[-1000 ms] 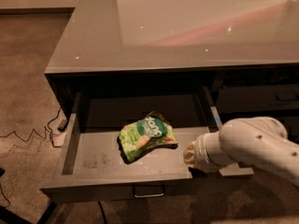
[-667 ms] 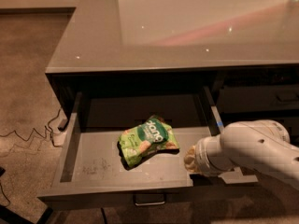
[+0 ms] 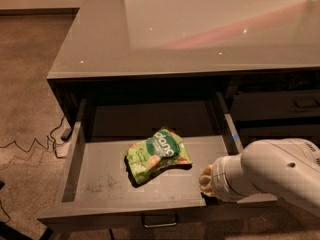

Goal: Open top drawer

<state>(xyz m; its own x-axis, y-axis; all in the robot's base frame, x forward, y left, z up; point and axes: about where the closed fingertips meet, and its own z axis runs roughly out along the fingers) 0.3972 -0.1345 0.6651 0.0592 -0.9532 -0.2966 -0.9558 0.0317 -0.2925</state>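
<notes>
The top drawer [image 3: 100, 215] stands pulled far out from under the grey countertop [image 3: 175, 34]. Its light grey tray [image 3: 105, 179] is exposed, and a small loop handle [image 3: 160, 219] sits at the centre of its dark front. My white arm [image 3: 270, 176] reaches in from the lower right. My gripper [image 3: 206, 181] is at the drawer's front right corner, mostly hidden behind the wrist.
A green snack bag [image 3: 157, 154] lies in the middle of the tray. A neighbouring stack of dark drawers [image 3: 280, 104] is shut on the right. Cables [image 3: 30, 146] and a plug strip [image 3: 66, 133] lie on the carpet to the left.
The drawer has slid further out towards the camera, showing more of its tray. My arm has drawn back with it, down and slightly right.
</notes>
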